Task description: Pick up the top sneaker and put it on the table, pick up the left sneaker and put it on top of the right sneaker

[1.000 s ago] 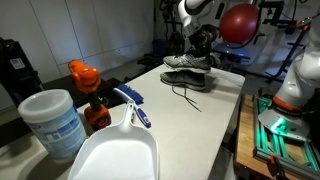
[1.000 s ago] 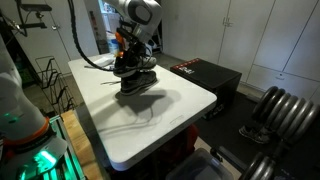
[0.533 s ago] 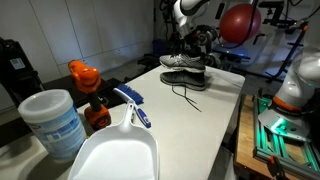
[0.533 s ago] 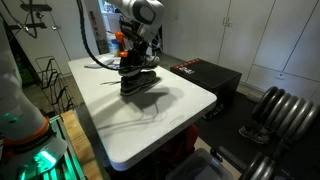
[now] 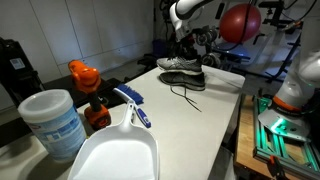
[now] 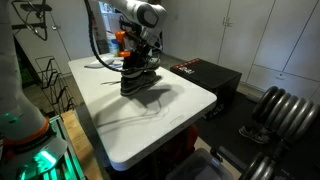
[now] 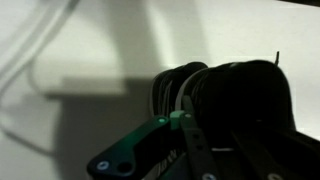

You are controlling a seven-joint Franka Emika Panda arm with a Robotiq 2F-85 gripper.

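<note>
Two grey-and-black sneakers are stacked at the far end of the white table (image 5: 225, 115). The top sneaker (image 5: 179, 63) lies on the lower sneaker (image 5: 188, 81), whose black laces (image 5: 186, 95) trail onto the table. My gripper (image 5: 189, 45) comes down from above and is shut on the top sneaker. Both exterior views show the stack, and it also shows on the table (image 6: 125, 125) under the gripper (image 6: 137, 55) as a dark pile (image 6: 138, 78). In the wrist view the dark sneaker (image 7: 235, 100) fills the right side beside one finger (image 7: 186, 135); the other finger is in dark shadow.
An orange power drill (image 5: 83, 76), a white tub (image 5: 52, 122), a white dustpan (image 5: 115, 152) and a blue brush (image 5: 131, 102) stand at the table's near end. A red ball (image 5: 240, 22) hangs behind. A black jump box (image 6: 205, 75) stands beside the table.
My gripper has shifted sideways with the top sneaker, which now sits more squarely over the lower sneaker. The lower sneaker has stayed put.
</note>
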